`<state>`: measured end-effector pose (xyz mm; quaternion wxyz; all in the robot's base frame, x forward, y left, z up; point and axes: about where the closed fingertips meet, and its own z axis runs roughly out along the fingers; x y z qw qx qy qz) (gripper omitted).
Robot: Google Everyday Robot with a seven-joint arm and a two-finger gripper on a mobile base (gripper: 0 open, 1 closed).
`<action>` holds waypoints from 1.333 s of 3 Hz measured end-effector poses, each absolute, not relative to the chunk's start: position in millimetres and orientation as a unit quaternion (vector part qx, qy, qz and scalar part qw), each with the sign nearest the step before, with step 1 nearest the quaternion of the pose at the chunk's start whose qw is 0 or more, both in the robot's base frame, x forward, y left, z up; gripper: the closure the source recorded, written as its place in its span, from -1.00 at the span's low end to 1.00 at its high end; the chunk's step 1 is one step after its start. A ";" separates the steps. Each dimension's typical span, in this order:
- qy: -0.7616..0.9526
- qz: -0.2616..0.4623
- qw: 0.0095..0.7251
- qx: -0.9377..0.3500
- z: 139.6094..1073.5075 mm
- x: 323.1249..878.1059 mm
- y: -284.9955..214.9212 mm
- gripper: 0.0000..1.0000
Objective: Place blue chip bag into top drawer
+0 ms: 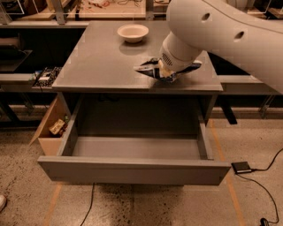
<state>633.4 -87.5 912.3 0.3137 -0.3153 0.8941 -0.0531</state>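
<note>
Two jaws over cabinet (101, 66), pinching blue chip bag (149, 70)

Gripper (167, 71) at one bag (148, 69), one bowl (132, 32), one drawer (132, 171)

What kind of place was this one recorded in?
Probably a lab or workshop, not a home: a cluttered workbench behind, a cabled black box on the speckled floor, and an open cardboard box. The hand is at the blue chip bag on the grey cabinet.

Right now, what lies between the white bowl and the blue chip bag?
Only bare cabinet top, in the camera view; the end effector is at the blue chip bag.
</note>
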 end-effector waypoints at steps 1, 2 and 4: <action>0.903 -0.069 0.318 -0.282 918.9 576.6 -102.2 1.00; 0.923 -0.078 0.298 -0.230 923.1 505.8 -122.2 1.00; 0.936 -0.078 0.274 -0.207 929.4 462.7 -130.8 1.00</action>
